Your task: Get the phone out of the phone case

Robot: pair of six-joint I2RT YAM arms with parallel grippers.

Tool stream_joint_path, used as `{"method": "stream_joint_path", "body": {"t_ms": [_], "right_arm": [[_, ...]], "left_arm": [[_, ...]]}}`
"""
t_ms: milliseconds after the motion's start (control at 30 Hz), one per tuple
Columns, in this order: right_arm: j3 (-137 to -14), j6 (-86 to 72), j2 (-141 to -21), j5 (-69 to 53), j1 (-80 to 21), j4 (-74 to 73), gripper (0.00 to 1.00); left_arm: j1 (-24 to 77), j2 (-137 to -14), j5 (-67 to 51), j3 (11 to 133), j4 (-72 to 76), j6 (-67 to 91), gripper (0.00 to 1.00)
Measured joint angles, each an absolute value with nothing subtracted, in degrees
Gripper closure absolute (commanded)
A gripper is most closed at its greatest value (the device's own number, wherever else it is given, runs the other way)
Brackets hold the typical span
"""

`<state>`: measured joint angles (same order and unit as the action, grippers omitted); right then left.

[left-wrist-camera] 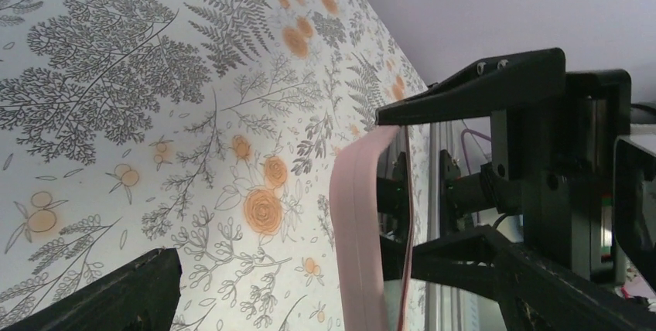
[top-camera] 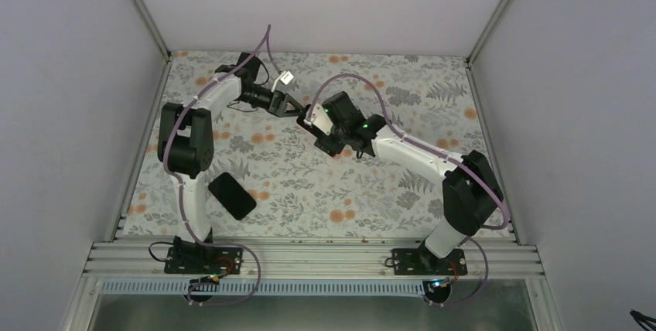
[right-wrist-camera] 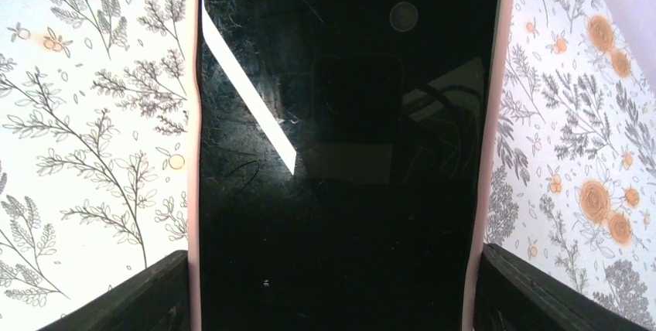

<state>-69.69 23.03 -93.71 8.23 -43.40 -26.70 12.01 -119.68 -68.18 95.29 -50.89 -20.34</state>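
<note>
1. The right gripper [right-wrist-camera: 333,269] was clamped on the long sides of the pink phone case [right-wrist-camera: 489,114], one finger [right-wrist-camera: 116,300] against each rim
2. The phone [right-wrist-camera: 340,153] sat inside that case, its scratched black glass facing the right wrist camera, the pair held above the floral table [top-camera: 348,192]
3. The left gripper [top-camera: 298,108] had its fingers [left-wrist-camera: 100,300] spread wide, the case's thin pink edge between them; whether either touched it could not be told
4. The two arms met over the far middle of the table, each reaching in from its own side
5. A black phone-shaped slab [top-camera: 232,196] lay flat near the left arm's base, well apart from both grippers
</note>
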Motion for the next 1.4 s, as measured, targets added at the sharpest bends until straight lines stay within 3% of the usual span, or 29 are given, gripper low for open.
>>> {"method": "stream_joint_path", "body": {"t_ms": [67,133,200,567,700,867,933,1067,1233,1400], "right_arm": [[-70.13,23.07,-93.84,8.29,-43.81,-26.55,0.17],[-70.17,23.14,-93.84,8.62,-44.03,-26.06,0.17],[-70.17,23.38,-94.00,9.13,-44.25,-25.50,0.17],[-70.76,24.49,-94.70,11.73,-44.58,-23.57,0.16],[-71.20,24.86,-94.74,11.88,-44.62,-23.55,0.16],[-71.50,25.15,-94.74,11.92,-44.66,-23.53,0.10],[-71.59,25.23,-94.72,11.90,-44.69,-23.49,0.01],[-72.84,25.32,-94.67,10.59,-44.95,-24.23,0.00],[-75.44,25.63,-92.16,4.43,-44.12,-30.15,0.00],[-74.15,27.49,-81.56,-5.32,-37.10,-34.92,0.00]], "left_arm": [[12.29,-119.72,-68.47,95.44,-50.26,-19.05,0.06],[12.58,-119.94,-68.84,95.85,-50.43,-18.68,0.24],[12.75,-120.62,-69.34,96.88,-51.11,-18.65,0.31],[14.09,-124.90,-71.26,101.67,-60.69,-24.60,0.37],[14.61,-125.73,-72.10,102.72,-63.44,-26.57,0.67],[15.42,-126.41,-72.29,104.29,-65.76,-28.34,0.73],[15.64,-126.41,-72.27,105.21,-66.48,-28.95,0.80],[15.77,-126.50,-70.78,106.91,-67.85,-30.92,0.97],[15.77,-126.37,-67.68,111.04,-70.41,-33.65,0.98],[15.77,-124.14,-64.20,114.41,-72.16,-36.95,0.98]]}}
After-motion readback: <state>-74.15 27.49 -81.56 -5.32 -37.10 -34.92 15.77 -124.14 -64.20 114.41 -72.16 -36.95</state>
